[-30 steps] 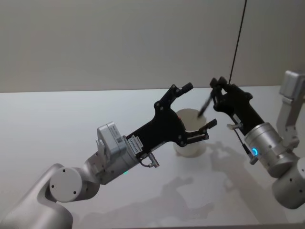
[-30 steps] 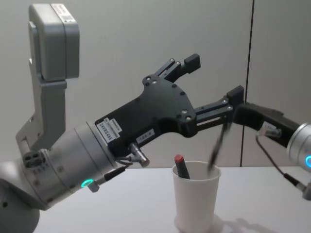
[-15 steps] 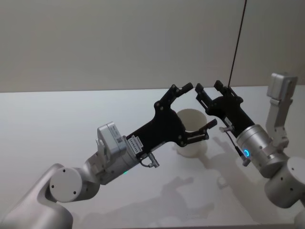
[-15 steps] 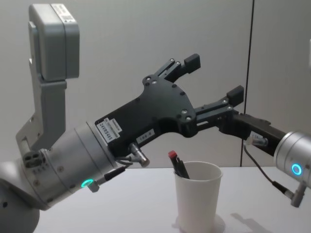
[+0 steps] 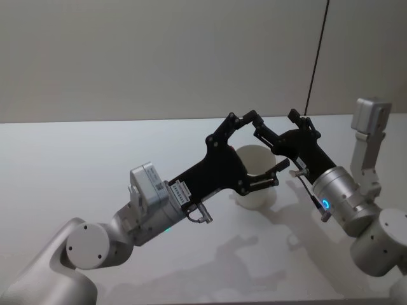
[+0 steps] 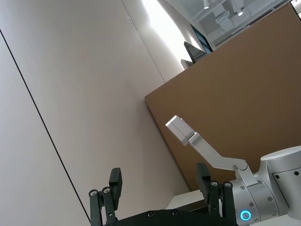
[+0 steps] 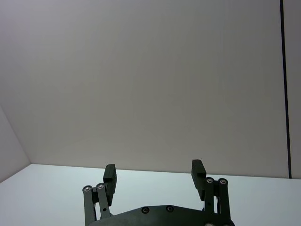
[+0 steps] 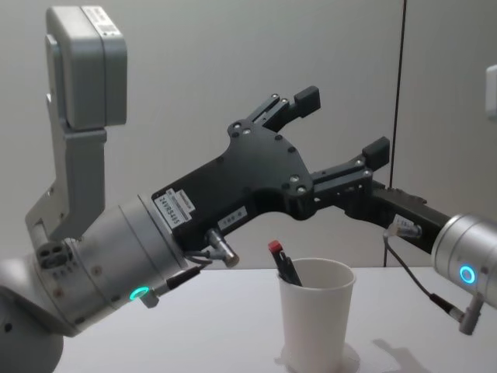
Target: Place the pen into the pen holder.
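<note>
The pen holder (image 8: 317,318), a white paper cup, stands on the table with a red-capped pen (image 8: 277,252) leaning out over its rim. In the head view the pen holder (image 5: 254,197) sits behind my left gripper (image 5: 267,141), which hangs open above and in front of it with nothing between its fingers. My right gripper (image 5: 276,119) is open and empty too, raised just above the cup's far right side, close to the left gripper's upper fingertip. Both wrist views show each gripper's spread, empty fingers (image 6: 115,178) (image 7: 198,168).
The white table (image 5: 95,159) stretches out bare to the left and in front of the cup. A plain wall rises behind it, with a thin black vertical cord (image 5: 318,57) at the right. My right arm's (image 8: 460,272) cable loops near the cup.
The right gripper held a dark pen over the cup, let it go and opened, then shifted slightly left. The red-capped pen shifted in the cup. The left arm stayed still.
</note>
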### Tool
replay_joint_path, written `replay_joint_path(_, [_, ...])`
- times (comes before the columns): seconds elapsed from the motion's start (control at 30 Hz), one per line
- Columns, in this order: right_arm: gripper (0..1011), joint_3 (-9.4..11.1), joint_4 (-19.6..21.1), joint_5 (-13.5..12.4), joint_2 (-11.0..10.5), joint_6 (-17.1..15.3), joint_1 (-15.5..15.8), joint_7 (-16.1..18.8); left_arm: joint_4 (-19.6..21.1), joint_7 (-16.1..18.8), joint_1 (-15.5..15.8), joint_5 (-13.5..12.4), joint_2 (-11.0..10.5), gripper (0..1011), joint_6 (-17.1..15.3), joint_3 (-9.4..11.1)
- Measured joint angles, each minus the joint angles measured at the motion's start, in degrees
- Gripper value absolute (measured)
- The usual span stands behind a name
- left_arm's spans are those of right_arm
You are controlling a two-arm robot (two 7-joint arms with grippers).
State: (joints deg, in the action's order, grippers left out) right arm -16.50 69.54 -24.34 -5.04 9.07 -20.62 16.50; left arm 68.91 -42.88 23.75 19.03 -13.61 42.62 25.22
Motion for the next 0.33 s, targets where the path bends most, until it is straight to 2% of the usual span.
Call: replay_joint_path(0.33, [1001, -0.06, -0.29, 0.06, 0.09, 0.00, -0.13, 0.04, 0.00, 0.00, 0.00, 0.00, 0.00, 1004, 0.00, 0.00])
